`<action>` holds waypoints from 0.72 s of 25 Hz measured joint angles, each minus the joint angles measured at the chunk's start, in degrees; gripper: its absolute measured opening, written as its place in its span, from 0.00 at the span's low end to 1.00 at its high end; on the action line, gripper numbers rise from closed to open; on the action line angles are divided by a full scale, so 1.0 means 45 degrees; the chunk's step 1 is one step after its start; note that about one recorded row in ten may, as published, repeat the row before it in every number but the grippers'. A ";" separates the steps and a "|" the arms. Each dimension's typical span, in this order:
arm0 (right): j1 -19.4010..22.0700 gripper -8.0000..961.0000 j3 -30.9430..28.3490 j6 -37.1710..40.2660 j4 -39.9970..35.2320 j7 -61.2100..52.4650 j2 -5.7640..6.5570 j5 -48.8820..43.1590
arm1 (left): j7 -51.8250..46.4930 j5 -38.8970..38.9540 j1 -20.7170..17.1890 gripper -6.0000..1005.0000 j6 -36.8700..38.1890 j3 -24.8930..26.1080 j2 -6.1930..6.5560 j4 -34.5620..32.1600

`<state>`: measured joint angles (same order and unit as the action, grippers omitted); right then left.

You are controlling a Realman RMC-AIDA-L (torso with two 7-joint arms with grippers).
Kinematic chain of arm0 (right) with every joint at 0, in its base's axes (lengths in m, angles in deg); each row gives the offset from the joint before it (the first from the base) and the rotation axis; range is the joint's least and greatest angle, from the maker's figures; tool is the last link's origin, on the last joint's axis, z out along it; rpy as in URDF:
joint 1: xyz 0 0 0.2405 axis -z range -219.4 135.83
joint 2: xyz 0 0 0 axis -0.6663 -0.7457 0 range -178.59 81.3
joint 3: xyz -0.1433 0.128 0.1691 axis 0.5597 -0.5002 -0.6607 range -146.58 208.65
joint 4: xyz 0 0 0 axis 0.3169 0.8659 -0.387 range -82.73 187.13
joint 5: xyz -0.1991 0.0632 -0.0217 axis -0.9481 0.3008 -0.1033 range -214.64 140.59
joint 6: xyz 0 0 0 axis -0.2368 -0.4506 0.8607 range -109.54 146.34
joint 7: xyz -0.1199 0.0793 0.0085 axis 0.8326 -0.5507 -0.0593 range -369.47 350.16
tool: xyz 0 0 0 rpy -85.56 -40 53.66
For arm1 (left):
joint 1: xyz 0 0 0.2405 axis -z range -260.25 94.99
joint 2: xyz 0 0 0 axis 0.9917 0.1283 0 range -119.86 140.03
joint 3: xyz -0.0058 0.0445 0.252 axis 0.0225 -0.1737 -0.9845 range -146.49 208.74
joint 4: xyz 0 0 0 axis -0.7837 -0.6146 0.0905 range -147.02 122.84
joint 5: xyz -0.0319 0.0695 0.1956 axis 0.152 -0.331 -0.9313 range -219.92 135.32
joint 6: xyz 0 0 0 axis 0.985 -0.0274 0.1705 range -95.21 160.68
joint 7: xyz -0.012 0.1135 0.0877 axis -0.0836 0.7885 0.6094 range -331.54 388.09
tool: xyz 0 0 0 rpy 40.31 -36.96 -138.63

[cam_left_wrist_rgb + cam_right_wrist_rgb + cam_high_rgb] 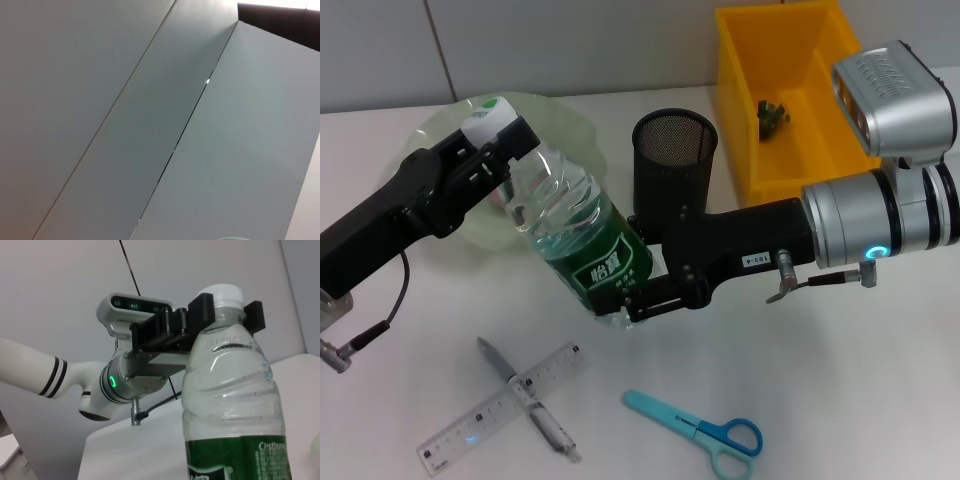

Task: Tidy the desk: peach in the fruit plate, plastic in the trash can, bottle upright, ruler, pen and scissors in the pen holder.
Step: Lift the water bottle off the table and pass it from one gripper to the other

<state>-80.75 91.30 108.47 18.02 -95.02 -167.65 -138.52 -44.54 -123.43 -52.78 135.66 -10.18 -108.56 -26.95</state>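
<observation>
Left hand [500, 135] comes in over the bench's [820, 380] left edge and is closed on the neck of the bottle [575, 235], right under its white cap. From the right wrist view its black fingers [202, 307] sit on either side of that neck. Behind it, toward the far left corner, lies the pale green fruit plate [565, 120], with something pinkish in it mostly hidden by the arm. The bottle itself leans, cap up toward the left, green label low and to the right, its base well above the bench. Right hand [635, 300] reaches across from the right edge and grips the bottle around its lower, labelled part.

Along the near edge lie a clear ruler [505, 405] with a grey pen [525, 395] crossing over it, then blue scissors [700, 430] a little further right, apart from both. Just behind the right arm stands the black mesh pen holder [675, 165], upright. Toward the far right corner sits the yellow bin [745, 130], with a small dark green scrap [772, 115] inside it.
</observation>
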 joint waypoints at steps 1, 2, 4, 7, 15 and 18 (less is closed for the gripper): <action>0.0070 0.80 -0.0001 -0.0007 -0.0114 -0.0005 0.0000 -0.0016 | -0.0016 0.0004 0.0003 0.45 0.0003 0.0001 0.0002 0.0000; 0.0070 0.80 -0.0001 -0.0007 -0.0114 -0.0005 0.0000 -0.0016 | -0.0016 0.0004 0.0003 0.45 0.0003 0.0001 0.0002 0.0000; 0.0112 0.80 0.0002 -0.0043 -0.0171 -0.0009 0.0000 -0.0036 | -0.0044 0.0005 0.0004 0.45 0.0006 0.0001 0.0011 -0.0015; 0.0155 0.80 -0.0002 -0.0174 -0.0212 -0.0013 0.0014 -0.0200 | -0.0141 0.0006 0.0001 0.45 0.0020 -0.0001 0.0012 -0.0067; 0.0212 0.80 -0.0003 -0.0166 -0.0221 -0.0022 0.0020 -0.0526 | -0.0172 0.0246 -0.0060 0.45 0.0078 -0.0001 0.0025 -0.0042; 0.0242 0.80 0.0003 -0.0108 -0.0217 -0.0028 0.0014 -0.0564 | -0.0170 0.0312 -0.0068 0.45 0.0077 0.0002 0.0042 -0.0032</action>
<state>-79.67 91.31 107.98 17.05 -95.15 -167.58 -141.06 -45.31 -122.02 -53.09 136.01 -10.17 -108.37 -27.09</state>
